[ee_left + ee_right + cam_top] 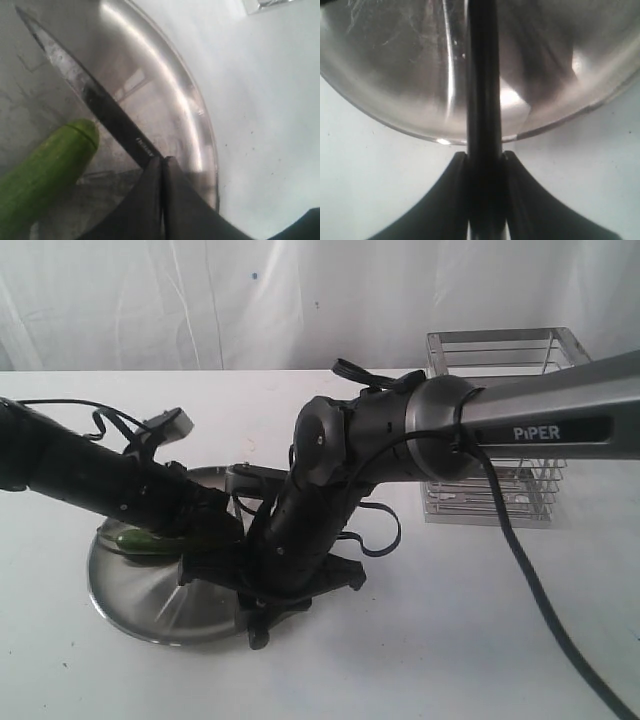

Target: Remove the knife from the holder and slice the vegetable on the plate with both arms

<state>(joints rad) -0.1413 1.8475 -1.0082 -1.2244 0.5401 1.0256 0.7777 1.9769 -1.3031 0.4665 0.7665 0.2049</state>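
The black knife (85, 92) slants across the steel plate (165, 70), its pointed blade just past the blunt end of the green vegetable (47, 172). My left gripper (163, 162) is shut, fingertips pressed together with nothing between them; the blade passes under their tips. My right gripper (485, 157) is shut on the knife handle (482, 75), which runs out over the plate rim (395, 125). In the exterior view both arms meet over the plate (130, 595). A piece of the vegetable (140, 540) shows under the left arm. The right gripper (262, 618) is low at the plate's near right edge.
The wire holder (495, 430) stands at the back right, behind the grey PIPER section of the right arm (540, 425). A black cable (540, 600) trails from that arm across the white table toward the front right. A white cloth backdrop hangs behind.
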